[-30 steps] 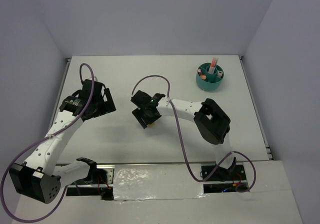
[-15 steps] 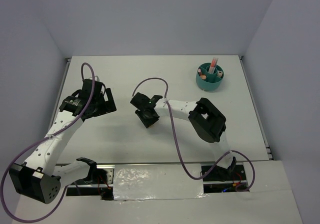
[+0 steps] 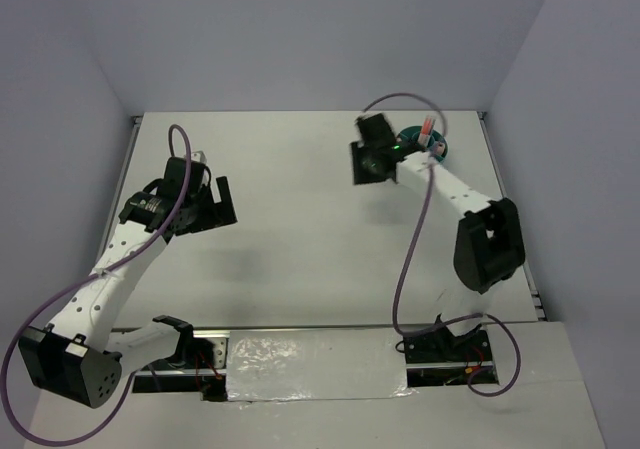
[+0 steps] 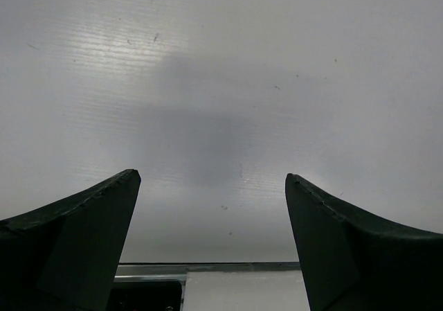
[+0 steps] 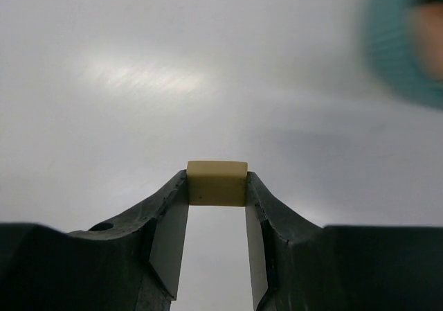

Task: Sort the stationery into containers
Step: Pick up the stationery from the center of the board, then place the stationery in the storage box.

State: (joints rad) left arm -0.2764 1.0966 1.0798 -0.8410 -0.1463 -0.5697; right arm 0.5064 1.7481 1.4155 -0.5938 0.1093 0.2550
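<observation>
Two arms on one worktop (image 3: 300,259): left arm (image 3: 105,274), right arm (image 3: 452,194). Two hands: left hand (image 4: 211,179), right hand (image 5: 217,194). One tan eraser block (image 5: 217,181). One teal cup (image 5: 398,55), upper right. Pink pens (image 3: 428,127) stand inside it, but their number cannot be told.

Left arm (image 3: 108,269) elbow-bent on its own side, left pincer (image 4: 211,178) jaws spread wide. Right arm (image 3: 452,197) reaches toward the far right, right pincer (image 5: 217,192) clamped on a tan block (image 5: 217,176) at the fingertips.

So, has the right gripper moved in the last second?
Yes. The right gripper, holding the tan eraser, swung from mid-table rightward to beside the teal organiser cup.
</observation>
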